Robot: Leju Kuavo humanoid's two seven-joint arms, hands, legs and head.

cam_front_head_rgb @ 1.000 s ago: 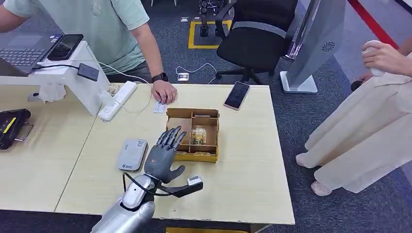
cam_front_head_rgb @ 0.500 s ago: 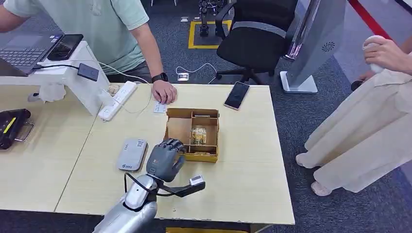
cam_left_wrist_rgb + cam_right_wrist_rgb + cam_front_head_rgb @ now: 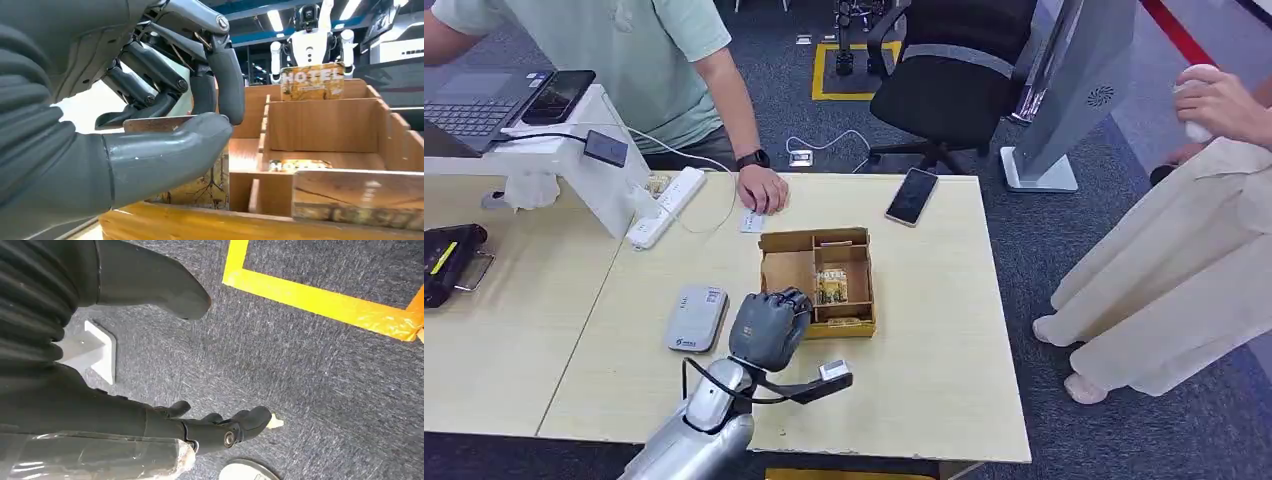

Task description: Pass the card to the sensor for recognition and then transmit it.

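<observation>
Head view: box wall (image 3: 786, 271) fronts left hand (image 3: 768, 328).

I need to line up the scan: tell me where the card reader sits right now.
In the head view the grey card reader lies flat on the table, just left of the left hand and the cardboard box.

The left hand (image 3: 768, 328) hides the cardboard box's (image 3: 856, 276) near-left compartment; whether it pinches a card there is unclear.
</observation>
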